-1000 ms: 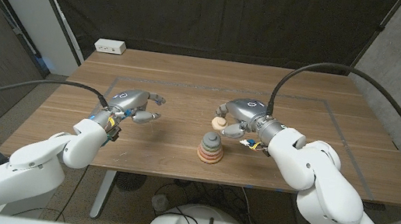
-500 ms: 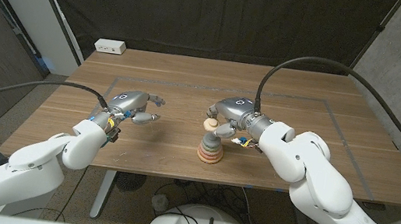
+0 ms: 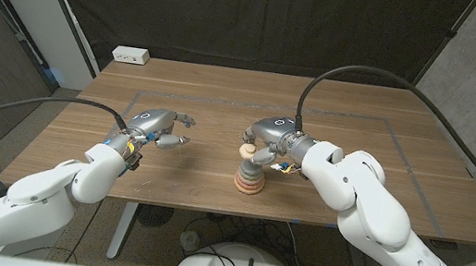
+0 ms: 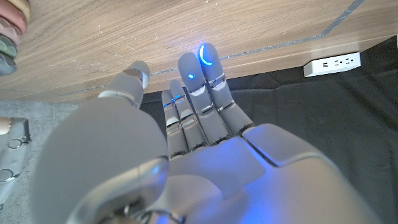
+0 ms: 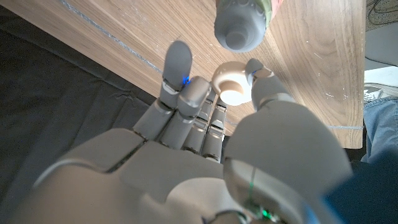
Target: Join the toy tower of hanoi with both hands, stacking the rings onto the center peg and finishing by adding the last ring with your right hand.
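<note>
The right hand [image 3: 268, 133] pinches a pale ring [image 5: 232, 85], apparently just above the stack [image 3: 248, 177]. The left hand [image 3: 157, 126] hovers over the tabletop [image 3: 356, 159], fingers loosely spread, holding nothing.

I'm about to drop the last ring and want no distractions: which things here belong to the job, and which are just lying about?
Belong to the job:
- stack of coloured wooden rings on the center peg
- small cream wooden ring, pinched in the right hand
- left hand, waiting, holding nothing

Just lying about:
- white power strip at the far edge of the wooden table
</note>
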